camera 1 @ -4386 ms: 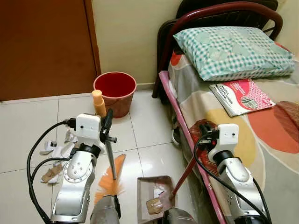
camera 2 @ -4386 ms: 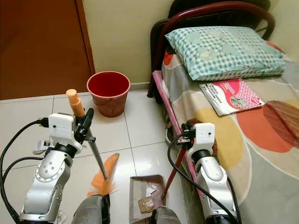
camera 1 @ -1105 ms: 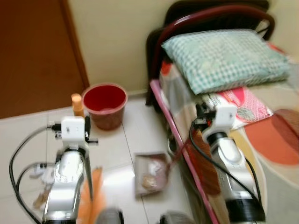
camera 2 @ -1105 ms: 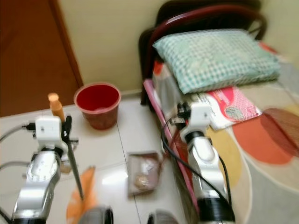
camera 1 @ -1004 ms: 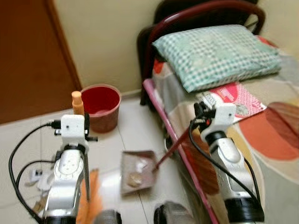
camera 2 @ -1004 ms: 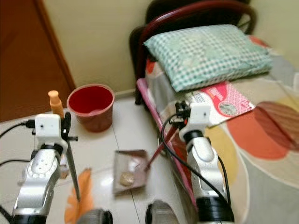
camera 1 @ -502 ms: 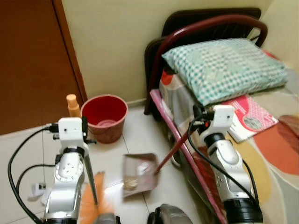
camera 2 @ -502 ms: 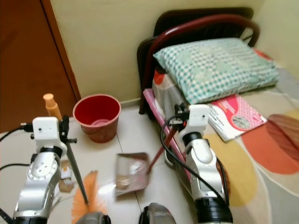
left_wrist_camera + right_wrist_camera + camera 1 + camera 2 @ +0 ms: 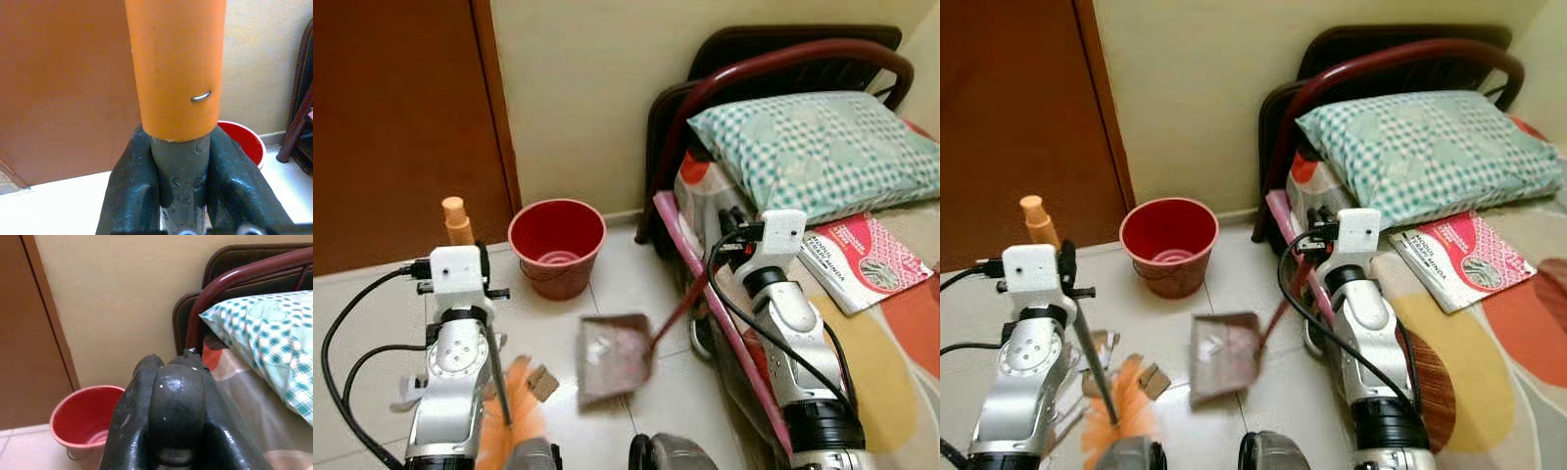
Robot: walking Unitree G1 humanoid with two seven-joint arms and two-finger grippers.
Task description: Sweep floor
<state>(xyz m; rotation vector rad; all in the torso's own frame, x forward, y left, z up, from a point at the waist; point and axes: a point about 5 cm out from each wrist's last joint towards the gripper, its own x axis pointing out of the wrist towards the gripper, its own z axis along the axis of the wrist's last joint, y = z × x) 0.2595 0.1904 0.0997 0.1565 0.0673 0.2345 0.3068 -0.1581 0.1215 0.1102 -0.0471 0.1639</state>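
While the right gripper (image 9: 168, 396) clamps the dustpan (image 9: 613, 357) handle, dustpan raised near the red bucket (image 9: 557, 245), emptying seems next; the left gripper (image 9: 178, 186) clasps the broom (image 9: 175, 68).

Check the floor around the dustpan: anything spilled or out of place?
Yes. A brown scrap lies loose on the tile beside the orange broom head, outside the dustpan, which hangs tilted short of the red bucket.

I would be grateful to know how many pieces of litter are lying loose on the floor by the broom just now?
At least 4 that I can make out, among them a small brown scrap beside the orange broom head, and pale paper left of the left arm. More may be hidden behind that arm.
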